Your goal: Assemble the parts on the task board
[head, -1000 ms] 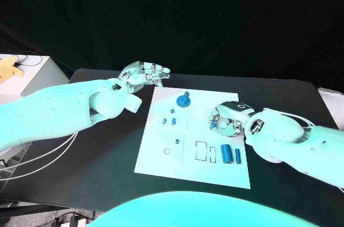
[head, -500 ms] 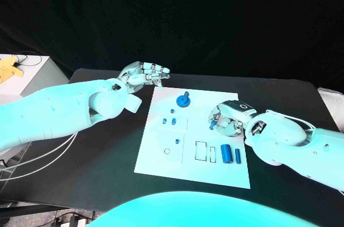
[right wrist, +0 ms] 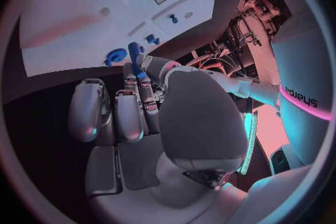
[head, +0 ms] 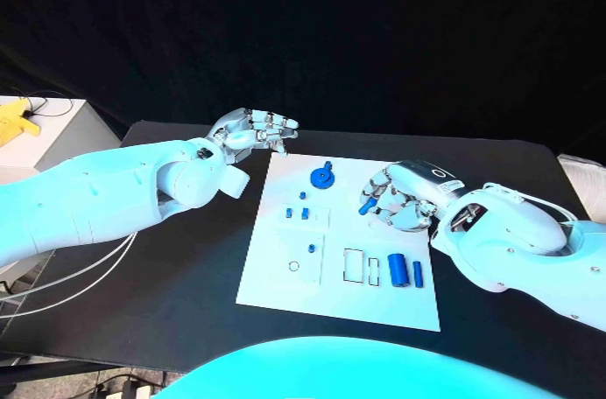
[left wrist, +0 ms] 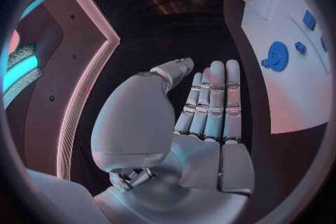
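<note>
Blue and peg-shaped, a small plastic part (head: 366, 205) is pinched in the fingers of the right hand (head: 398, 203), above the right half of the flat white task board (head: 285, 281) on the black bench (head: 189, 311). A round blue gear (head: 323, 178) sits near the board's far edge. The left hand (head: 257, 131) hovers beyond the board's far left corner, fingers loosely curled, holding nothing.

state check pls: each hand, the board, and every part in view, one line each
left hand: holds nothing, fingers curled in, off the board's far left corner
right hand: pinches a blue peg, above the board
blue peg: held, lifted off the board
task board: flat on the table
blue gear: lying on the board, far end
two blue cylinders: lying side by side, near right
</note>
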`<state>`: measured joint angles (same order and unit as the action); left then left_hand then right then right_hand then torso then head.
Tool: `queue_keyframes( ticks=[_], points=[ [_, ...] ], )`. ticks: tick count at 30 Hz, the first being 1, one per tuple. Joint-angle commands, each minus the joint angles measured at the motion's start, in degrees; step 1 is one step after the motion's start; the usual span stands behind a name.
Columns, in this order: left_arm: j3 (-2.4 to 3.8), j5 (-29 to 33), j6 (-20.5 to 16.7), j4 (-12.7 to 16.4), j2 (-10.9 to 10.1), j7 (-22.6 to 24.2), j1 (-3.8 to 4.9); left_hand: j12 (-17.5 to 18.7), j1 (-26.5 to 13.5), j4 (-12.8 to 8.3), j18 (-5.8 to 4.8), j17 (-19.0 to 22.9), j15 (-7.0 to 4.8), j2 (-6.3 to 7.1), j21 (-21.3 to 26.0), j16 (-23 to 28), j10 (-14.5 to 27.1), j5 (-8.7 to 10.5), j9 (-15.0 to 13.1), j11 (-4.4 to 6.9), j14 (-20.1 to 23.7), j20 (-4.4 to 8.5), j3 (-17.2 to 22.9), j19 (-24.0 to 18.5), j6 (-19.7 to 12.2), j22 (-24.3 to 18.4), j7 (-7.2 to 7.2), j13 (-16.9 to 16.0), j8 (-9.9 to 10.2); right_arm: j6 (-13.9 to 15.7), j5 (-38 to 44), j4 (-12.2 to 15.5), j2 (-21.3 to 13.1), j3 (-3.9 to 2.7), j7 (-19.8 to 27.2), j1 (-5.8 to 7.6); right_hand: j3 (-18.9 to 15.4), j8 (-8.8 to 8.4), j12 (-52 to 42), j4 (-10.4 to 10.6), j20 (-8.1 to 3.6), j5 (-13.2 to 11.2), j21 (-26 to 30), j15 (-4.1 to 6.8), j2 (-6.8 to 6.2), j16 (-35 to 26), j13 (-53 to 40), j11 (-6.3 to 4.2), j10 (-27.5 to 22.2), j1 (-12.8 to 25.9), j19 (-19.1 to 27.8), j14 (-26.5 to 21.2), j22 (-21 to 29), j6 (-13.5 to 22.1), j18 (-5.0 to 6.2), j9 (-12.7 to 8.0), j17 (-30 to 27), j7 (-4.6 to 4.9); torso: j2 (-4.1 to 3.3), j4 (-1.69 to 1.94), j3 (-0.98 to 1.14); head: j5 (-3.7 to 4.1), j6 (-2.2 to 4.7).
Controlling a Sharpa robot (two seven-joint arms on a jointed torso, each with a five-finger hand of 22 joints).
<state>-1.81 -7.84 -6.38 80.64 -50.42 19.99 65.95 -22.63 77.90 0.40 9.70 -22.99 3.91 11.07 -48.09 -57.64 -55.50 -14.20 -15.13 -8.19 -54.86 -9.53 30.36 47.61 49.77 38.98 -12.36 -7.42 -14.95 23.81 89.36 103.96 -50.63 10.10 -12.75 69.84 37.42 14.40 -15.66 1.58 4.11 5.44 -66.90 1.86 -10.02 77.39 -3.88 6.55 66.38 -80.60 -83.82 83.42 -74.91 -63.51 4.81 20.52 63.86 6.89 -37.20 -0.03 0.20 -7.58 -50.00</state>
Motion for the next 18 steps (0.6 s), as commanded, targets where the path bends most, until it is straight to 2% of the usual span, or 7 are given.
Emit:
queue_keyframes(
  ticks=[1, 3, 5, 11, 14, 18],
  points=[
    [0.03, 0.4, 0.87, -0.09, 0.35, 0.4, -0.04, -0.27, 0.19, -0.01, 0.74, 0.08, 0.27, -0.23, 0.35, 0.26, 0.35, -0.06, 0.07, -0.09, -0.22, -0.15, -0.25, 0.19, -0.4, 0.04, 0.15, 0.08, -0.22, 0.37, -1.25, 0.94, 1.54, 0.04, 0.35, 0.19, 0.45, 0.34, 0.38, -0.05, -0.24, 0.21, -0.21, -0.04, 0.14, 0.2, -1.66, -3.9, 4.15, 0.28, -1.58, 0.36, -7.94, -0.41, -0.9, 0.59, 0.05, -0.12, 0.01, -0.06, 0.06, -0.22, 0.0],
    [0.03, 0.42, 0.97, -0.22, 0.57, 0.4, -0.12, -0.27, 0.19, -0.01, 0.74, 0.08, 0.27, -0.23, 0.35, 0.26, 0.35, -0.06, 0.07, -0.09, -0.22, -0.15, -0.25, 0.19, -0.4, 0.04, 0.15, 0.08, -0.22, -0.02, -1.09, 0.8, 3.67, 0.28, 0.69, 0.0, 0.53, 0.41, 0.45, -0.15, -0.25, 0.28, -0.16, -0.02, 0.1, 0.17, -1.71, -3.92, 4.23, 0.37, -1.58, 0.38, -7.94, -0.41, -0.89, 0.69, 0.03, -0.14, 0.01, 0.0, 0.09, -0.32, 0.0],
    [0.03, 0.44, 1.06, -0.29, 0.75, 0.39, -0.18, -0.27, 0.19, -0.01, 0.74, 0.08, 0.27, -0.23, 0.35, 0.26, 0.35, -0.06, 0.07, -0.09, -0.22, -0.15, -0.25, 0.19, -0.4, 0.04, 0.15, 0.08, -0.22, -0.34, -0.74, 0.34, 5.69, 0.49, 1.01, -0.52, 0.59, 0.43, 0.5, -0.21, -0.26, 0.34, -0.06, -0.02, 0.09, 0.11, -1.72, -3.92, 4.23, 0.4, -1.56, 0.36, -7.92, -0.38, -0.88, 0.73, -0.08, -0.14, 0.1, 0.04, 0.02, -0.36, 0.0],
    [0.03, 0.46, 1.17, -0.38, 1.1, 0.36, -0.28, -0.27, 0.19, -0.01, 0.74, 0.08, 0.27, -0.23, 0.35, 0.26, 0.35, -0.06, 0.07, -0.09, -0.22, -0.15, -0.25, 0.19, -0.4, 0.04, 0.15, 0.08, -0.22, -0.84, 0.23, -1.23, 10.98, 1.04, 1.88, -2.9, 0.8, 0.45, 0.7, -0.39, -0.28, 0.53, 0.55, -0.02, 0.1, -0.14, -1.76, -3.89, 4.2, 0.5, -1.43, 0.26, -7.76, -0.21, -0.77, 0.84, -0.48, -0.1, -0.11, 0.19, -0.06, -0.94, 0.0],
    [0.03, 0.46, 1.19, -0.38, 1.2, 0.32, -0.29, -0.27, 0.19, -0.01, 0.74, 0.08, 0.27, -0.23, 0.35, 0.26, 0.35, -0.06, 0.07, -0.09, -0.22, -0.15, -0.25, 0.19, -0.4, 0.04, 0.15, 0.08, -0.22, -0.95, 0.7, -1.9, 12.89, 1.27, 2.3, -4.28, 0.88, 0.45, 0.76, -0.46, -0.29, 0.59, 0.72, -0.03, 0.12, -0.21, -1.78, -3.88, 4.19, 0.52, -1.4, 0.23, -7.72, -0.14, -0.75, 0.88, -0.59, -0.08, -0.11, 0.16, -0.11, -1.16, 0.0],
    [0.03, 0.47, 1.22, -0.4, 1.28, 0.29, -0.3, -0.32, 0.2, 0.01, 0.76, 0.08, 0.26, -0.32, 0.4, 0.3, 0.38, -0.07, 0.11, -0.08, -0.24, -0.15, -0.26, 0.2, -0.43, 0.02, 0.16, 0.14, -0.29, -1.23, 1.37, -2.62, 14.49, 1.51, 2.65, -5.58, 1.03, 0.45, 0.92, -0.61, -0.28, 0.71, 0.84, -0.05, 0.13, -0.36, -1.81, -3.83, 4.13, 0.59, -1.37, 0.16, -7.71, 0.01, -0.73, 0.96, -0.78, -0.03, -0.11, 0.05, -0.07, -1.54, 0.0]
  ],
)
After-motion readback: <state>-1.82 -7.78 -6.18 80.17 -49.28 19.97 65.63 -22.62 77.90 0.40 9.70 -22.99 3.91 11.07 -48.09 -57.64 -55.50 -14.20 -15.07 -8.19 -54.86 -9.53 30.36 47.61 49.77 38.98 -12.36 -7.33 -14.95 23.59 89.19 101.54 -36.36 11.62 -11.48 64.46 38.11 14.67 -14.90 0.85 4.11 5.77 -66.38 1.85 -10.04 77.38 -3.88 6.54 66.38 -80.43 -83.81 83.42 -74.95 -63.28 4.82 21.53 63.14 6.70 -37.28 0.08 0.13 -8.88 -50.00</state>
